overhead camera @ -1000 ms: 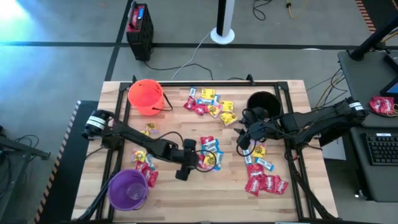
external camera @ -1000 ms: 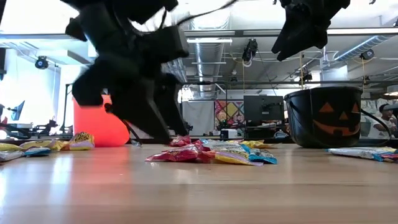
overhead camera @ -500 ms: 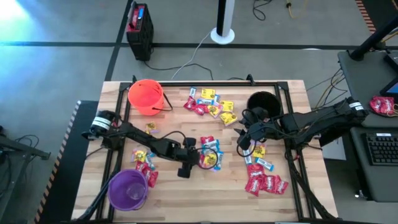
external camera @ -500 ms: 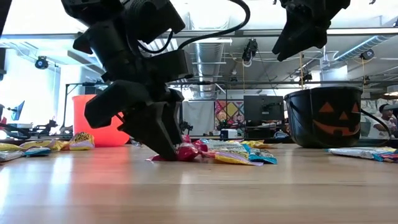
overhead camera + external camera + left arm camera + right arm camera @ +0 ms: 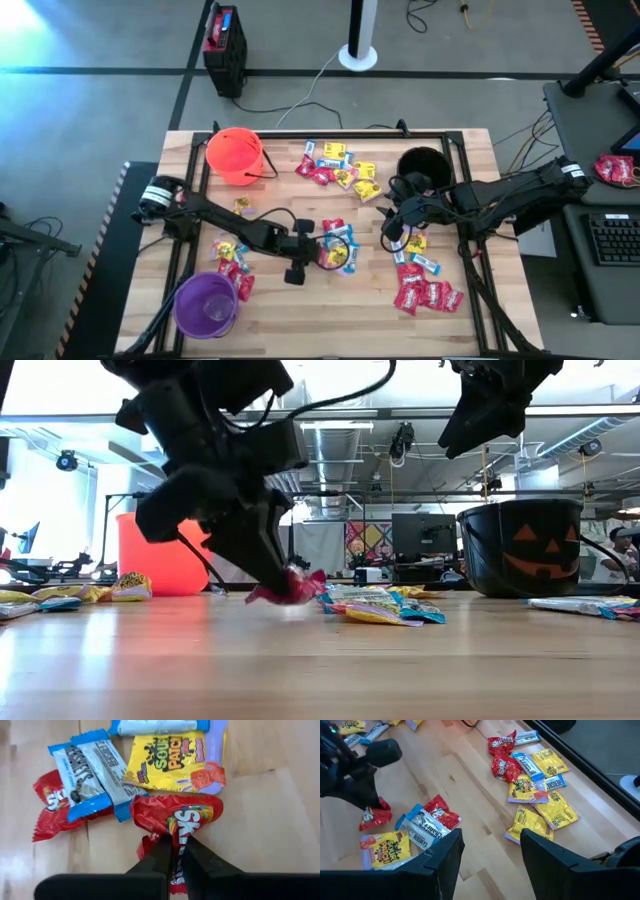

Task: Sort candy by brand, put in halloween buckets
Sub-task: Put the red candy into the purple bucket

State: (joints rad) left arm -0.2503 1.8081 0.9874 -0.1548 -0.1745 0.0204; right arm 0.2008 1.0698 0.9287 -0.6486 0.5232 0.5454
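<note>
Pinching the crinkly red foil candy packet [image 5: 176,820] by one edge just above the table's middle, beside the mixed candy pile, the left gripper [image 5: 176,851] is gripping a light, limp, likely slippery wrapper, while the right gripper [image 5: 490,847] is hovering open near the black bucket [image 5: 422,166].

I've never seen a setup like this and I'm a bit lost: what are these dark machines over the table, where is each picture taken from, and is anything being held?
They are two robot arms, each ending in a two-finger gripper. One picture looks straight down, one looks level across the wooden table, and two come from cameras on the wrists. Small wrapped candies lie scattered among three pails: an orange plastic bucket, a black pumpkin-face bucket and a translucent purple bucket. The left gripper is shut on a red Skittles packet, lifting it slightly. The right gripper hangs open above the table, holding nothing.
</note>
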